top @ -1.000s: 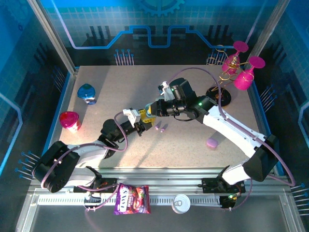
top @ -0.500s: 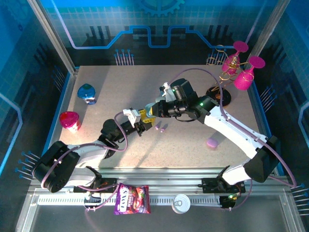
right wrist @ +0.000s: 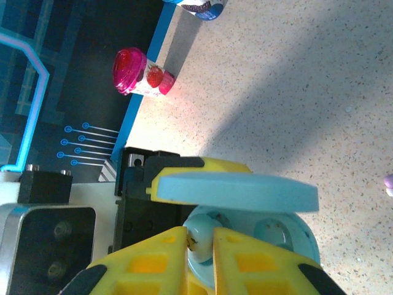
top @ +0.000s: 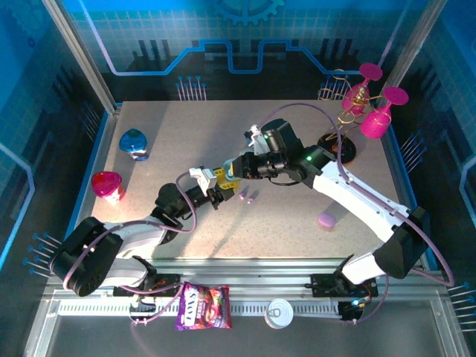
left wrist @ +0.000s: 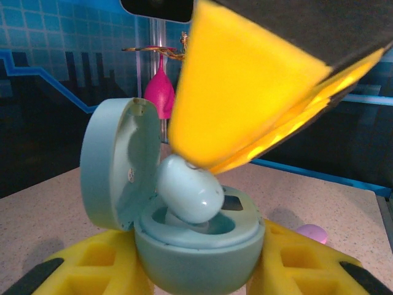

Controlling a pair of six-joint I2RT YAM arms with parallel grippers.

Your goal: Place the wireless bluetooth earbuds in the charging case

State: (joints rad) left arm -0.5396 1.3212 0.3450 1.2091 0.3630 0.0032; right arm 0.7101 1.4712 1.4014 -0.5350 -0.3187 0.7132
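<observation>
My left gripper (left wrist: 198,273) is shut on a light blue charging case (left wrist: 199,249), one yellow finger (left wrist: 109,265) on each side. The lid (left wrist: 113,161) stands open to the left. My right gripper (right wrist: 200,238) comes down from above, shut on a light blue earbud (left wrist: 187,189) whose lower end sits in the case's left well. From the right wrist view, the earbud (right wrist: 199,243) is pinched between the yellow fingertips, under the lid (right wrist: 236,192). The second well (right wrist: 273,232) is beside it. Both grippers (top: 222,186) meet mid-table. Two purple earbuds (top: 247,198) lie just to the right.
A purple case (top: 326,220) lies on the table to the right. A blue-lidded cup (top: 134,143) and a pink yoghurt cup (top: 107,186) stand at the left. Pink glasses hang on a rack (top: 368,104) at the back right. A candy bag (top: 203,306) and a can (top: 281,312) sit on the front rail.
The right gripper has shifted very slightly over the case with the earbud. The left arm holds the case still.
</observation>
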